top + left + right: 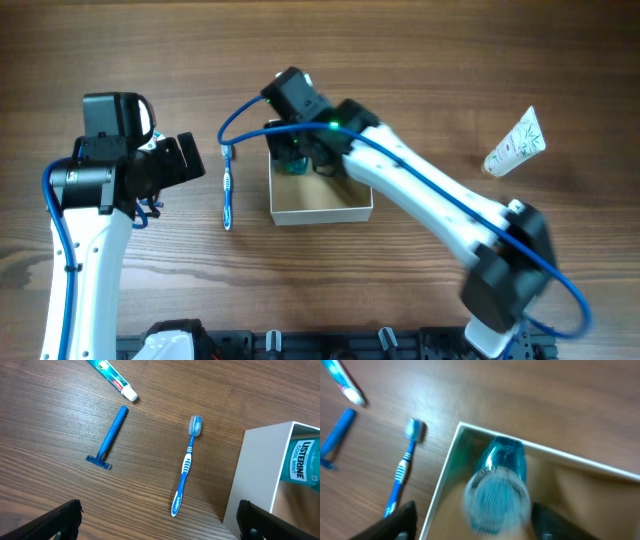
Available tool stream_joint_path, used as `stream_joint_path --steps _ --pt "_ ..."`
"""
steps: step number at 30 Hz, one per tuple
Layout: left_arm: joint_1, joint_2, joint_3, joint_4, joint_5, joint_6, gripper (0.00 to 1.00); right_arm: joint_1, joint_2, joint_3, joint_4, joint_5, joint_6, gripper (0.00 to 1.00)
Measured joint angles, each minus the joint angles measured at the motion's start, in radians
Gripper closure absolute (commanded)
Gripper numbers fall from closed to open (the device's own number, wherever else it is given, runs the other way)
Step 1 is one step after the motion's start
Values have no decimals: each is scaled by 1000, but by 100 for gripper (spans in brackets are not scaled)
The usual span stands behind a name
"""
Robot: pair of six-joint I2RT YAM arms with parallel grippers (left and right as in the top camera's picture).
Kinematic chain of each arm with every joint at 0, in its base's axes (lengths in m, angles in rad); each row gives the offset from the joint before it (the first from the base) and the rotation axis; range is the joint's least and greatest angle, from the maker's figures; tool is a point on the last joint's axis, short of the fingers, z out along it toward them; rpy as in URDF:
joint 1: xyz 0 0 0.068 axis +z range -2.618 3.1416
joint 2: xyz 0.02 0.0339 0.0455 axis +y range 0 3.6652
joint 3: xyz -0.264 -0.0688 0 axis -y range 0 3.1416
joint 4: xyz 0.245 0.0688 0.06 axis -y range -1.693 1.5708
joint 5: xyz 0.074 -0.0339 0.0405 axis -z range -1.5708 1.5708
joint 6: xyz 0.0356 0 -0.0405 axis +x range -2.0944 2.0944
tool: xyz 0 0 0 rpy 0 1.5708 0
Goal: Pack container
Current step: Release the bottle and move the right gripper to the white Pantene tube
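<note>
Wooden table; bottle sits near container's left wall.

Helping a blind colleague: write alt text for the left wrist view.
A blue toothbrush lies on a wooden table beside the white container, which holds a Listerine bottle. A blue razor and toothpaste tube lie farther left. The left gripper is open.

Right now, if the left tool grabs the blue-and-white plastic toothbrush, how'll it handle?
The blue-and-white plastic toothbrush looks slim and moulded: probably stiff, light. Lying flat on the wooden table, an off-centre push would likely spin it; little height to pinch.
</note>
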Motion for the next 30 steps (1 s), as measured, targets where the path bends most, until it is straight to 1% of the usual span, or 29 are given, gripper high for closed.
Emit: stream_joint_path --steps 1,3,4,5,8,11,14,18,20,24,30 --pt "0 0 0 -1 0 0 0 -5 -46 0 -20 25 8 13" --pt "0 0 0 -1 0 0 0 -31 -150 0 -59 83 33 4" --pt "0 0 0 -4 0 0 0 -68 -227 1 -90 125 35 2" --pt "0 0 0 -5 0 0 0 -97 -266 4 -110 144 42 1" --pt "0 0 0 -9 1 0 0 -239 -390 8 -235 195 45 0" --pt "0 0 0 -11 3 0 0 -392 -471 8 -317 225 45 0" --pt "0 0 0 -11 3 0 0 -586 -526 8 -358 208 -13 0" --pt "0 0 0 -8 3 0 0 -811 -532 9 -398 111 -163 0" --pt "0 0 0 -7 3 0 0 -883 -520 -3 -399 77 -229 0" --pt "0 0 0 -7 3 0 0 -965 -478 -61 -386 27 -336 0" --pt "0 0 0 -7 3 0 0 -989 -389 -191 -312 -28 -405 0"
